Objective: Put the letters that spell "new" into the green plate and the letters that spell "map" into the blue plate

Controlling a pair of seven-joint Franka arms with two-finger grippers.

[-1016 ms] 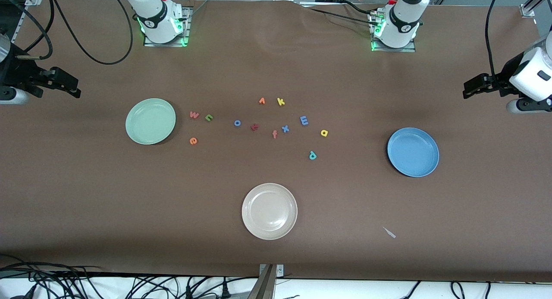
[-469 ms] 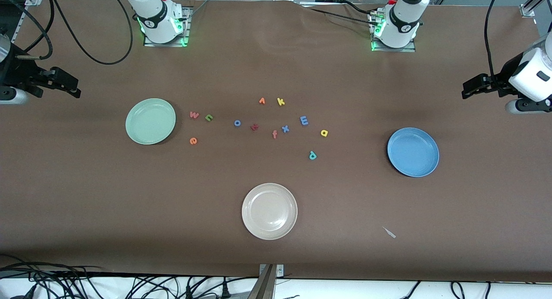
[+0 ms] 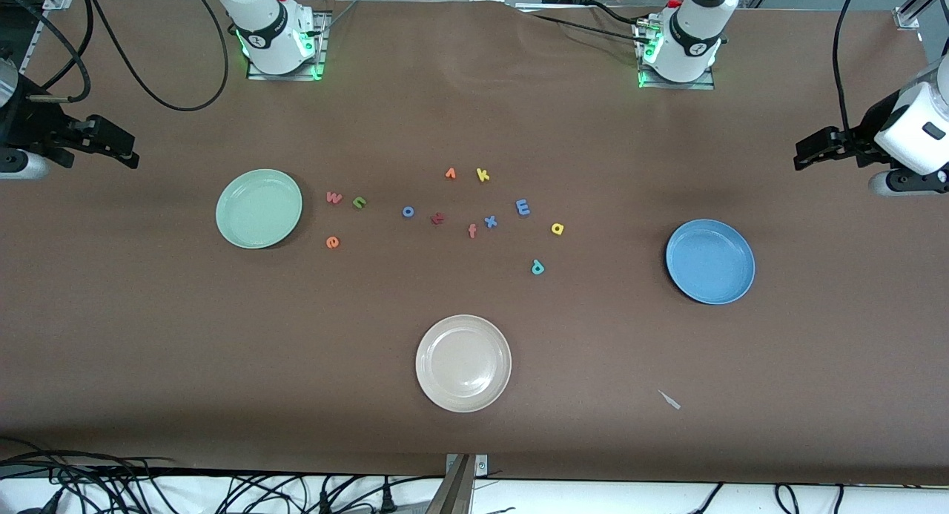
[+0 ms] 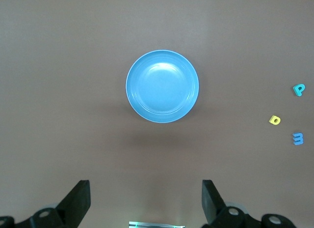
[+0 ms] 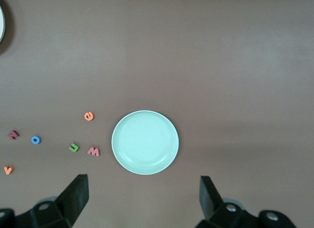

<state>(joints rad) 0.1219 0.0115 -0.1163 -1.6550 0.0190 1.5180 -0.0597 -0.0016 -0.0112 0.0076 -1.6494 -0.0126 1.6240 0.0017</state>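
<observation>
The green plate [image 3: 259, 208] [image 5: 145, 142] lies empty toward the right arm's end. Beside it on the table are the pink w [image 3: 334, 197] [image 5: 93, 151], green n [image 3: 359, 202] [image 5: 73, 147] and orange-red e [image 3: 332, 242] [image 5: 89, 116]. The blue plate [image 3: 710, 262] [image 4: 162, 86] lies empty toward the left arm's end. The blue m [image 3: 523, 208] [image 4: 297, 138], yellow a [image 3: 557, 229] [image 4: 275, 120] and teal p [image 3: 537, 267] [image 4: 299, 89] lie near the table's middle. My left gripper [image 3: 808, 150] [image 4: 146, 198] and right gripper [image 3: 122, 149] [image 5: 143, 196] hang open and empty, high at the table's ends.
A beige plate [image 3: 463, 363] sits nearer the front camera. Among the task letters lie an orange v [image 3: 450, 174], yellow k [image 3: 483, 175], blue o [image 3: 408, 211], dark red letter [image 3: 437, 218], f [image 3: 472, 231] and blue x [image 3: 490, 221]. A small white scrap [image 3: 669, 400] lies near the front edge.
The left gripper has not moved. The right arm, the letters and the plates have not moved.
</observation>
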